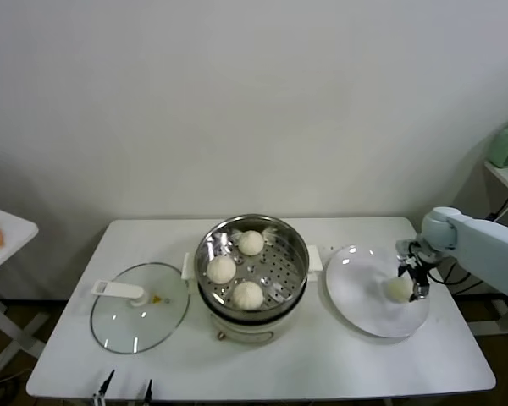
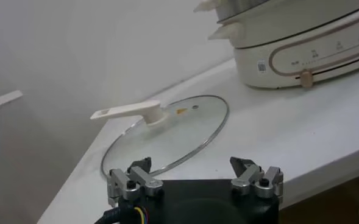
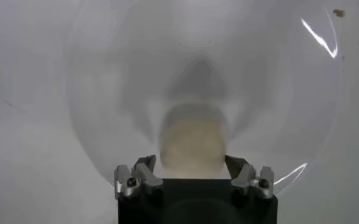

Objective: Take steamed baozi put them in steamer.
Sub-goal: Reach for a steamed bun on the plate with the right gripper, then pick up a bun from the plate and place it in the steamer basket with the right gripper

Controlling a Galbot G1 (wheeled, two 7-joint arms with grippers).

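Observation:
Three baozi (image 1: 251,243) (image 1: 221,269) (image 1: 247,294) lie in the shiny steamer (image 1: 296,254) at the table's middle. Another baozi (image 1: 399,288) (image 3: 191,137) rests on the white plate (image 1: 360,288) (image 3: 106,91) to the right. My right gripper (image 1: 409,283) (image 3: 190,161) is down over it, a finger open on each side of the bun. My left gripper (image 1: 127,387) (image 2: 191,165) waits open and empty at the table's front edge, just short of the glass lid.
The glass lid (image 1: 140,309) (image 2: 167,131) with its white handle lies flat to the left of the steamer. The steamer's cream pot base (image 2: 301,52) stands beyond it. A small side table (image 1: 0,233) stands at the far left.

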